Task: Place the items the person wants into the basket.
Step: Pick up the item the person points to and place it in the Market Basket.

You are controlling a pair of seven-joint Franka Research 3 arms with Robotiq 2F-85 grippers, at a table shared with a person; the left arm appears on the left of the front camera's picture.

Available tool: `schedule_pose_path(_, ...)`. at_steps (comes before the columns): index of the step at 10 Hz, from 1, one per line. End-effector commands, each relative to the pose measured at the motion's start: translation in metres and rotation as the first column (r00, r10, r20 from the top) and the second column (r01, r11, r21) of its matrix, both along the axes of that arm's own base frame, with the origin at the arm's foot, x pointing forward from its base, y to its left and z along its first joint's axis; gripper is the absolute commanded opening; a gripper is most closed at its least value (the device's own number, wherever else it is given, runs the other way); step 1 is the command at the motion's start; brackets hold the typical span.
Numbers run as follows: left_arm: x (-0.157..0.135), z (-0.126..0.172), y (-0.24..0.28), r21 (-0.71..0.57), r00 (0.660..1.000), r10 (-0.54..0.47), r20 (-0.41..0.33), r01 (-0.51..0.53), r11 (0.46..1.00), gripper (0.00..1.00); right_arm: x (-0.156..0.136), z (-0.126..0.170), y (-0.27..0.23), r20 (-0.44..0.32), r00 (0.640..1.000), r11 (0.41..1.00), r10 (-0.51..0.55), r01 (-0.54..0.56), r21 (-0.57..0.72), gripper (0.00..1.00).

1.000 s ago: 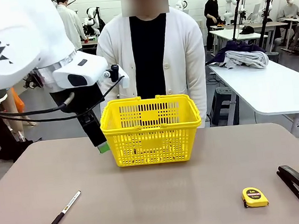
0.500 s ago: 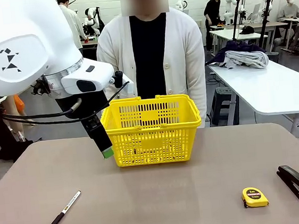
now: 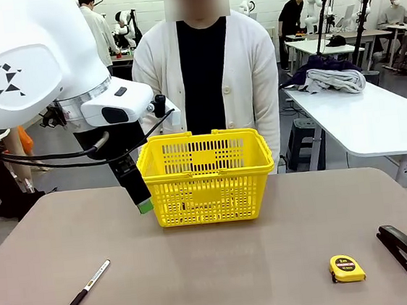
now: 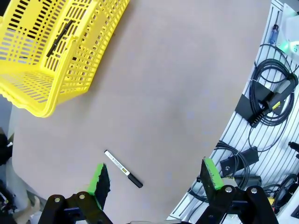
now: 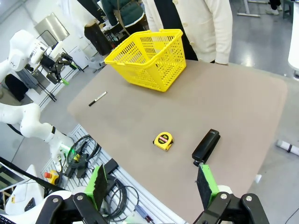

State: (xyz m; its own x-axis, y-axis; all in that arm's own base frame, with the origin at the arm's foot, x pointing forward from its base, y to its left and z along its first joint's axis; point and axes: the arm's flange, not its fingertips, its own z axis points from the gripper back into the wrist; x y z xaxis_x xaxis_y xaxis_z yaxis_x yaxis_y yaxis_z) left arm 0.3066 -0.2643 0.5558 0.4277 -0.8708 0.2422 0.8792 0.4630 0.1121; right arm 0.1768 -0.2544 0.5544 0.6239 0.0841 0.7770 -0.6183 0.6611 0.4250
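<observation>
The yellow basket point(image 3: 206, 175) stands at the table's far middle, in front of the person point(image 3: 206, 72) in a white cardigan. A slim black pen point(image 4: 60, 37) lies inside the basket point(image 4: 51, 56). The black stapler point(image 3: 400, 247) lies at the near right of the table, also seen as stapler point(image 5: 206, 144). My left gripper point(image 3: 143, 201) hangs open beside the basket's left end, high above the table. Its fingers point(image 4: 99, 179) hold nothing. My right gripper point(image 5: 152, 183) is open and empty, high over the table's near right edge, with the basket point(image 5: 147, 58) far off.
A white-barrelled marker with a black cap point(image 3: 88, 285) lies at the near left, marker point(image 4: 123, 169) below my left gripper. A yellow tape measure point(image 3: 347, 268) sits left of the stapler. Cables and a rack point(image 4: 261, 107) lie off the table's near edge.
My left arm has shifted slightly to the right and down beside the basket. Nothing on the table has moved.
</observation>
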Motion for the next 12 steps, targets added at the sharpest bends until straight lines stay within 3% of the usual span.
schedule_pose_path(1,-0.001,0.001,0.002,0.001,1.0,-0.015,0.006,0.015,1.0,1.0,0.001,0.001,0.0,0.02,1.0,1.0,0.004,-0.004,0.013,1.0)
schedule_pose_path(2,0.0,0.0,0.0,0.0,1.0,0.0,0.0,0.0,1.0,1.0,0.001,0.001,0.0,0.02,1.0,1.0,0.004,-0.004,0.013,1.0)
schedule_pose_path(3,0.008,0.012,0.019,-0.124,1.0,-0.021,-0.006,0.02,0.992,1.0,0.001,0.001,0.0,0.02,1.0,1.0,0.004,-0.004,0.013,1.0)
schedule_pose_path(6,-0.001,0.039,0.133,-0.311,0.988,-0.105,0.114,0.136,0.941,1.0,0.001,0.001,0.0,0.02,1.0,1.0,0.004,-0.004,0.013,1.0)
schedule_pose_path(8,-0.017,0.049,0.192,-0.329,0.981,-0.13,0.147,0.172,0.929,1.0,0.001,0.001,0.0,0.02,1.0,1.0,0.004,-0.004,0.013,1.0)
schedule_pose_path(10,-0.03,0.055,0.246,-0.412,0.985,-0.113,0.133,0.158,0.897,1.0,0.001,0.001,0.0,0.02,1.0,1.0,0.004,-0.004,0.013,1.0)
schedule_pose_path(12,-0.036,0.064,0.287,-0.418,0.988,-0.09,0.126,0.135,0.899,1.0,0.001,0.001,0.0,0.02,1.0,1.0,0.004,-0.004,0.013,1.0)
